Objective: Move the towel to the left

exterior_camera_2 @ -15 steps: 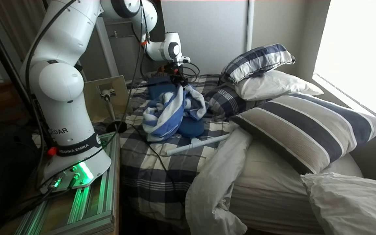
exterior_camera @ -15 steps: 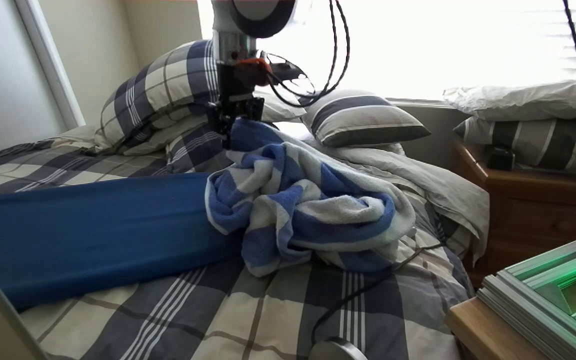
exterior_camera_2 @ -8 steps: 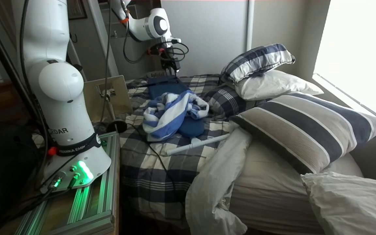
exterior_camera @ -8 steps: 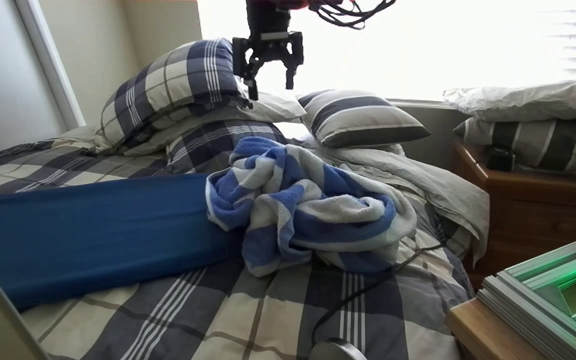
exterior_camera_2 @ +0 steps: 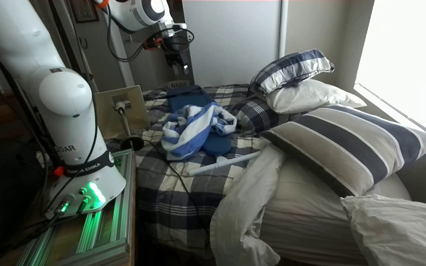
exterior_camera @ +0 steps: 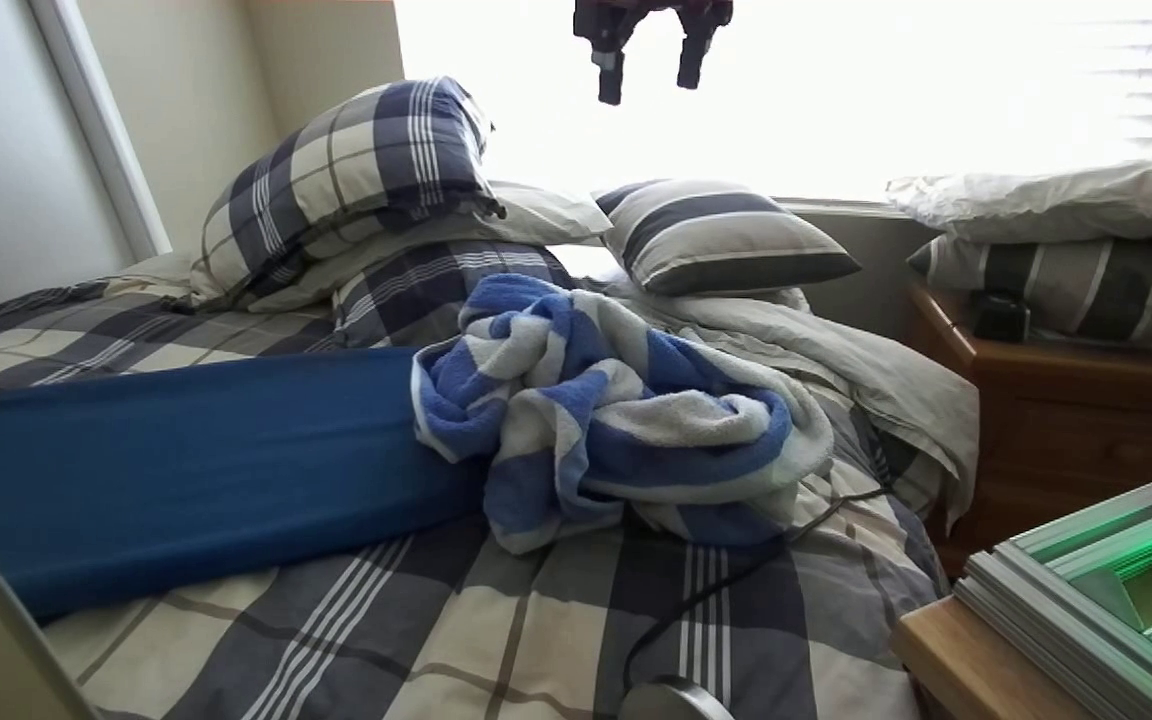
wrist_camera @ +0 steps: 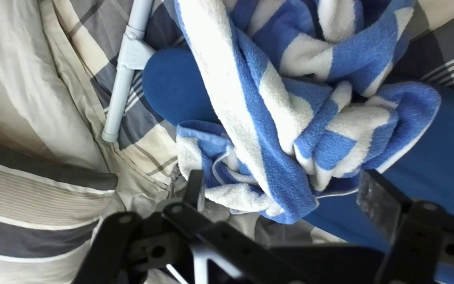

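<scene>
The towel (exterior_camera: 656, 430) is blue and white striped and lies in a crumpled heap. It also shows in an exterior view (exterior_camera_2: 194, 135) and the wrist view (wrist_camera: 246, 118). It rests partly on a long blue padded board (exterior_camera: 206, 470) that lies on the bed; the board shows in an exterior view (exterior_camera_2: 189, 98) too. My gripper (exterior_camera: 650, 87) is open and empty, high above the bed and apart from the towel. It also shows in an exterior view (exterior_camera_2: 180, 70). In the wrist view my fingers (wrist_camera: 284, 189) are wide apart, with the towel's near end below and between them.
A plaid pillow (exterior_camera: 356, 170) and a striped pillow (exterior_camera_2: 361, 147) lie at the window side. A grey tube (exterior_camera_2: 224, 163) sticks out at the board's end. A stand with a flat panel (exterior_camera_2: 124, 111) is near the arm's base. A black cable (exterior_camera_2: 178, 173) crosses the bed.
A second ago my gripper was at the towel's raised corner. It has let go, and the corner has dropped. The gripper has risen well away, with its fingers apart.
</scene>
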Controlling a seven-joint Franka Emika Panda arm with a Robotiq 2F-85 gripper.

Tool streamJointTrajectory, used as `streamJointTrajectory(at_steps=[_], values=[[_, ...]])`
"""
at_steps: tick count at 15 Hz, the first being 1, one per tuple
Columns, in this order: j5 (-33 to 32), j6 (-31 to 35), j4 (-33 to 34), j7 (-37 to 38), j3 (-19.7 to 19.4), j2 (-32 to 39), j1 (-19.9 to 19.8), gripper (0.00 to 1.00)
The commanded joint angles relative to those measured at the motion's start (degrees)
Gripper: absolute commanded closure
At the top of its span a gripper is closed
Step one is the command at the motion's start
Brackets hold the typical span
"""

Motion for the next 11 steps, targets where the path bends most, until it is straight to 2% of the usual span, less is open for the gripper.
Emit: streamJointTrajectory(at_steps=[1, 11], values=[[1.4, 0.5, -1.3, -1.4, 3.7, -2.2, -3.7, 0.0], [1.1, 0.2, -0.7, -1.2, 4.6, -0.6, -4.8, 0.0]])
